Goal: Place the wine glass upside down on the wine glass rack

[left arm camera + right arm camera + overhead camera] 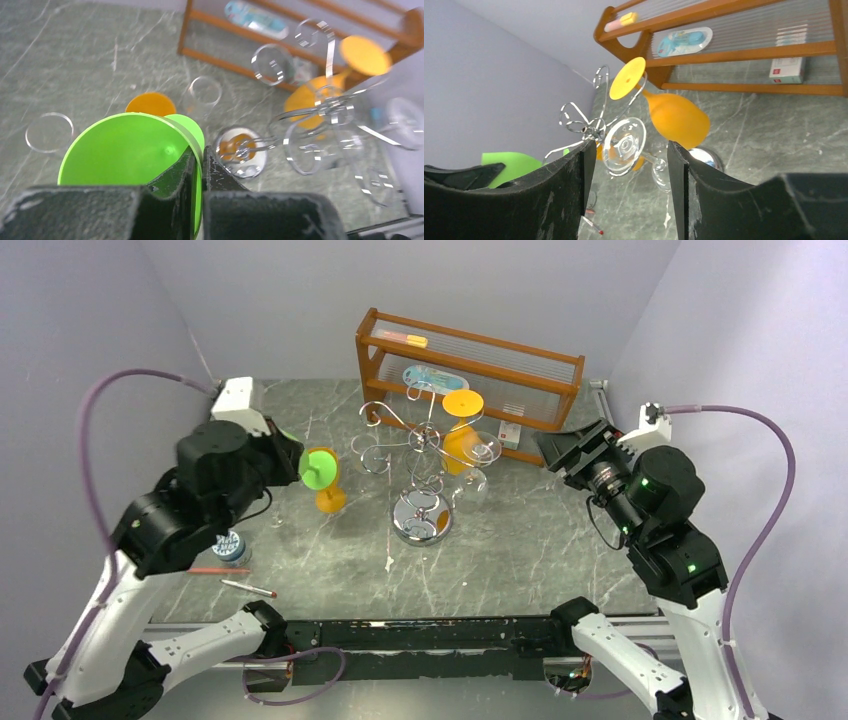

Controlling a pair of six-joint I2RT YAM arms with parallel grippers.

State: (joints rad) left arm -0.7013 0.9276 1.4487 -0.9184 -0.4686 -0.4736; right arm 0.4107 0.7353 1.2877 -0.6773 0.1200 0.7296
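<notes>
My left gripper (292, 466) is shut on the rim of a wine glass's green bowl, held tilted above the table left of the rack. In the left wrist view the fingers (186, 170) pinch the green bowl at its rim. An orange part (331, 500) shows just below it; I cannot tell whether it belongs to the same glass. The chrome wine glass rack (415, 445) stands mid-table on its shiny round base (422, 520). An orange glass (460, 438) and a clear glass (482, 462) hang upside down on it. My right gripper (626, 150) is open and empty, right of the rack.
A brown wooden shelf unit (470, 365) stands behind the rack with small packets on it. A small blue-and-white jar (230, 547) and two pens (250, 587) lie at the front left. Clear glasses (49, 132) stand on the table near the left gripper.
</notes>
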